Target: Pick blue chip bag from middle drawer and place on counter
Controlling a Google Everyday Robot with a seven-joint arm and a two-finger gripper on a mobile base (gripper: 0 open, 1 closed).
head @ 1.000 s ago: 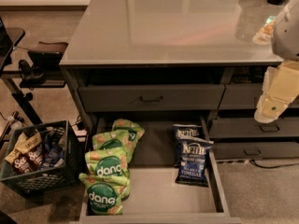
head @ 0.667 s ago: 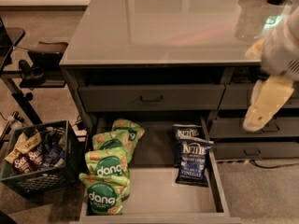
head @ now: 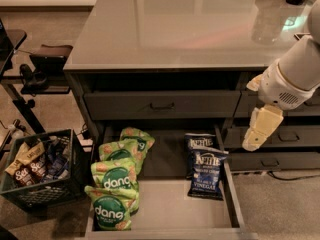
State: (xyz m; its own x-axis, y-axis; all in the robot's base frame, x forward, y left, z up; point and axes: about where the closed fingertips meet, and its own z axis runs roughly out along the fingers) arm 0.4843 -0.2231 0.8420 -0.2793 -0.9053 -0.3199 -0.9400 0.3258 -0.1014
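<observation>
The middle drawer (head: 167, 206) is pulled open below the counter (head: 185, 24). At its right side lie two navy Kettle bags: the front blue chip bag (head: 206, 175) faces up, with vinegar text low on it, and overlaps a second one (head: 198, 142) behind it. My gripper (head: 251, 143), cream-coloured on a white arm, hangs at the right. It points down and left, above the drawer's right wall and just right of the blue bags, touching nothing.
Several green dang bags (head: 114, 184) fill the drawer's left side. A closed drawer (head: 162, 104) sits above, and narrower drawers (head: 282, 136) to the right. A black crate of snacks (head: 37, 171) and a black stand (head: 35, 69) are on the floor at left.
My arm has swung left and lower, bringing the gripper from the right edge towards the drawer's right wall. The bags have not moved.
</observation>
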